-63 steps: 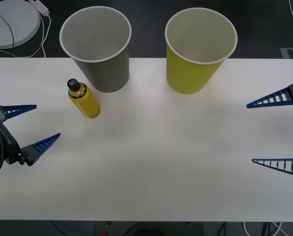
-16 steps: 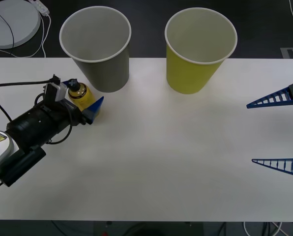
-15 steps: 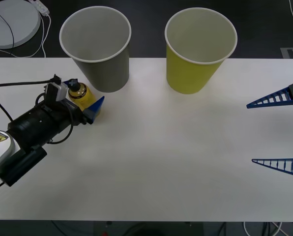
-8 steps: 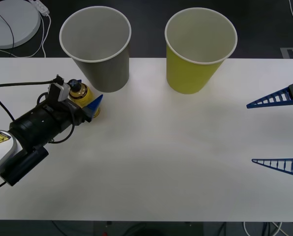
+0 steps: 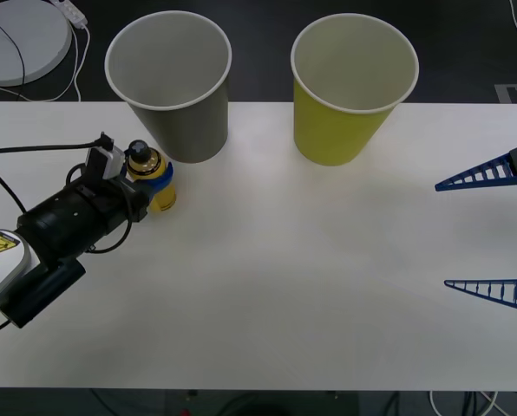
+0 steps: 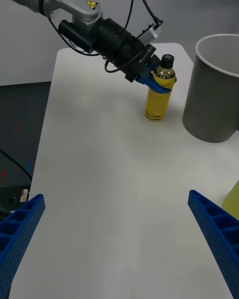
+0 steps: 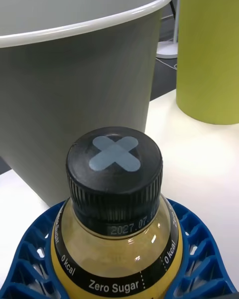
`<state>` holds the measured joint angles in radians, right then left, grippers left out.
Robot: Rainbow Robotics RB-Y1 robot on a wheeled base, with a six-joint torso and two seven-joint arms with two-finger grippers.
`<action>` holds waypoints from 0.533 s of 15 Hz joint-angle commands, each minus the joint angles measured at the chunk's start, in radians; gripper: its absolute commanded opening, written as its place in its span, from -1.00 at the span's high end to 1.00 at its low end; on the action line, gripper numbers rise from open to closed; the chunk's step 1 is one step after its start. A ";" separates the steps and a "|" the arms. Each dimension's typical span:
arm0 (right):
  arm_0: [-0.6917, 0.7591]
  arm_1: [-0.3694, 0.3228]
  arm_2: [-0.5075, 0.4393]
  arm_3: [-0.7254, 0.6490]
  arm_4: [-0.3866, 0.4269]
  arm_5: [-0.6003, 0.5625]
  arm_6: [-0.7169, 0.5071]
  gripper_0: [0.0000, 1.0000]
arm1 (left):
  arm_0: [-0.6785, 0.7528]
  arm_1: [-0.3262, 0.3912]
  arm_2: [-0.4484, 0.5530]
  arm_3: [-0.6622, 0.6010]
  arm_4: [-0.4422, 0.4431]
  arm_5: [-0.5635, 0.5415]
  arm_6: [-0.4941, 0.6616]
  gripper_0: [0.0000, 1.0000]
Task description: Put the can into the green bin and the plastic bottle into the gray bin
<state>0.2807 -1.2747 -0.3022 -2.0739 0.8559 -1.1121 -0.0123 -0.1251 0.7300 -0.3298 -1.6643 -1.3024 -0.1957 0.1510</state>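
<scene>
The plastic bottle [image 5: 152, 184], yellow with a black cap, stands upright on the white table just left of the gray bin [image 5: 172, 87]. My left gripper [image 5: 157, 171] is shut on the plastic bottle, its blue fingers wrapped around the shoulder below the cap. The left wrist view looks down on the plastic bottle [image 7: 114, 159] inside the left gripper [image 7: 117, 264], with the gray bin [image 7: 74, 79] and the green bin [image 7: 209, 50] behind. The green bin [image 5: 352, 87] stands to the right of the gray one. My right gripper [image 5: 441, 234] hangs open at the right edge. The can is out of view.
A round white device [image 5: 16, 39] with a cable lies on the floor beyond the table's far left corner. The right wrist view shows the plastic bottle [image 6: 159, 99], the left gripper [image 6: 158, 82] and the gray bin [image 6: 216, 89] across bare tabletop [image 6: 109, 179].
The left arm swung in from the left edge to the bottle. In the last half second its fingers closed around the bottle's shoulder. The right arm has not moved.
</scene>
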 commanded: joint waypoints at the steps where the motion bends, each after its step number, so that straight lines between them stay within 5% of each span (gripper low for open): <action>1: 0.000 0.000 0.000 0.000 0.000 0.000 0.000 -1.00 | 0.001 0.000 0.000 -0.005 0.000 -0.018 0.005 1.00; 8: 0.000 0.000 0.000 0.000 0.000 0.000 0.000 -1.00 | 0.016 0.055 0.000 -0.052 0.000 -0.065 0.028 1.00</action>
<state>0.2807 -1.2747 -0.3022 -2.0739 0.8559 -1.1121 -0.0123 -0.1143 0.7761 -0.3298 -1.7056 -1.3025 -0.2547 0.1748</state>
